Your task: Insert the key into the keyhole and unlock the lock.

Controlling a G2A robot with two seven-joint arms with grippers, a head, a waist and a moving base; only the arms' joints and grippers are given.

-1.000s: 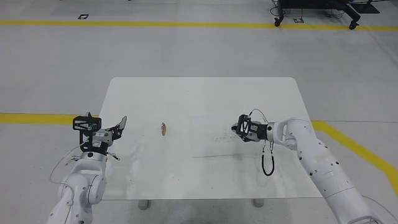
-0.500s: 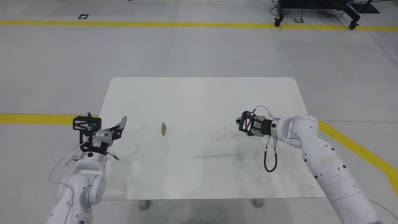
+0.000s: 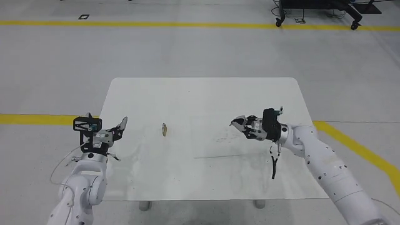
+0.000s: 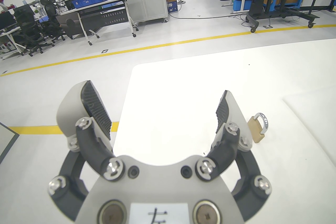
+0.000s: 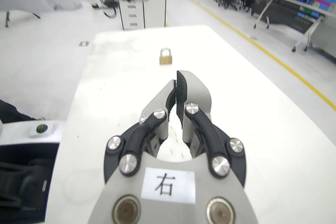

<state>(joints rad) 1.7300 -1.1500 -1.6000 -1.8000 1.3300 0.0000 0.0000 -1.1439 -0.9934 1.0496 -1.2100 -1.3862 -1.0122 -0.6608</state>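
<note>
The right gripper (image 3: 238, 124) has turned at the wrist and now points toward the lock (image 3: 164, 129); its fingers are clenched, whether on the key I cannot tell; the lock lies well apart on the table (image 3: 200, 94); the left gripper (image 4: 156, 93) waits released; the approach probably comes next.

Overhead camera looks down; both wrist cameras share the lock (image 4: 258, 129).

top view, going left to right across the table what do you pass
left gripper, open at the table's left edge → lock, a small brass padlock lying on the table → right gripper, fingers shut
</note>
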